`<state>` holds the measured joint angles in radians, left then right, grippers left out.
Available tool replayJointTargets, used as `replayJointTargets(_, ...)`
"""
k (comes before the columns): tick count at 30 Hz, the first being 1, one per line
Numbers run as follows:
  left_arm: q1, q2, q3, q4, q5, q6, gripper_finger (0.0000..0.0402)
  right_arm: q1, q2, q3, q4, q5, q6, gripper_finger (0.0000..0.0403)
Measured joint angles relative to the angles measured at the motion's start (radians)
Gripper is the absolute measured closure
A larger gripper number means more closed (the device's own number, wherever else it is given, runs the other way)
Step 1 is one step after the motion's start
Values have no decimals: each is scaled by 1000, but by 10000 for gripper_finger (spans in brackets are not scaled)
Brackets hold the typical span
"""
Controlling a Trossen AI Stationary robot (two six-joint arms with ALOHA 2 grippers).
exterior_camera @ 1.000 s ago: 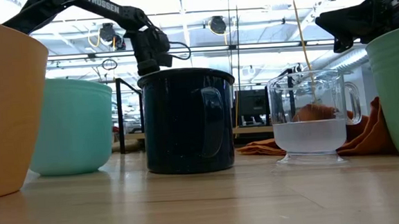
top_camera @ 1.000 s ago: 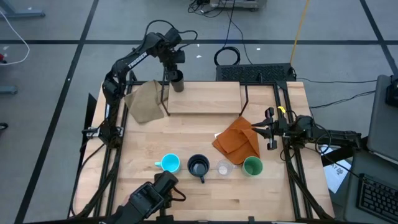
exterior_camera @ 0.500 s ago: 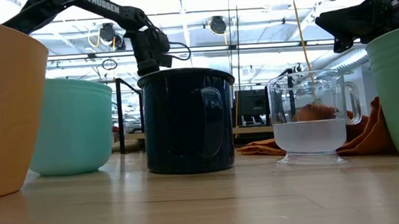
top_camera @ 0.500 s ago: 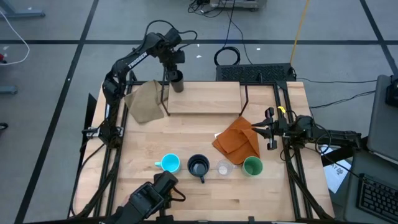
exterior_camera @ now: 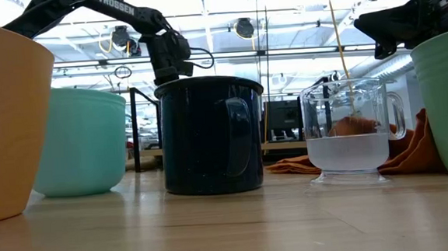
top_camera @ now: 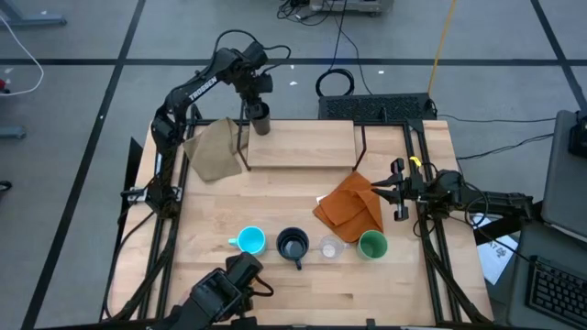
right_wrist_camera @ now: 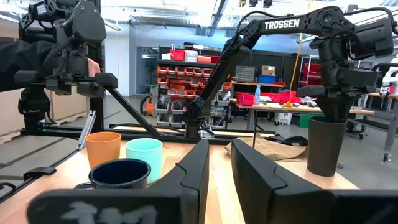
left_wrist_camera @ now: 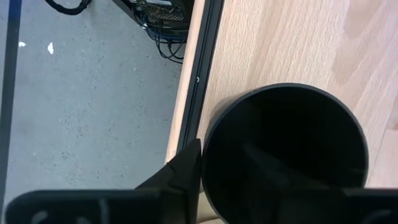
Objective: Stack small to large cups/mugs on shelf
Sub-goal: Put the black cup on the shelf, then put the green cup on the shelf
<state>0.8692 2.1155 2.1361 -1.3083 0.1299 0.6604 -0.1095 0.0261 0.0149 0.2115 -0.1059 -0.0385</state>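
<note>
At eleven o'clock, left claw [top_camera: 260,112] fingers straddling dark brown cup [top_camera: 261,120] wall on shelf [top_camera: 303,145], grip indeterminate, right claw [top_camera: 396,191] at three o'clock, fingers nearly together, empty.

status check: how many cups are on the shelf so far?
One. The dark brown cup stands on the shelf at its far left corner, with the left gripper right above it, one finger inside the rim. Left on the table: light blue mug, navy mug, clear cup, green cup, orange cup. Right gripper waits by the orange cloth.
</note>
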Motion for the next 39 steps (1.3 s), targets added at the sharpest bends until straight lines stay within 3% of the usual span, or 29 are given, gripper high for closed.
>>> replayJointTargets(14,0,0,0,-12,0,-34,248,0,0,0,0,0,0,342)
replayJointTargets(39,-2,-2,0,-28,-53,-37,224,0,0,0,-4,0,0,342)
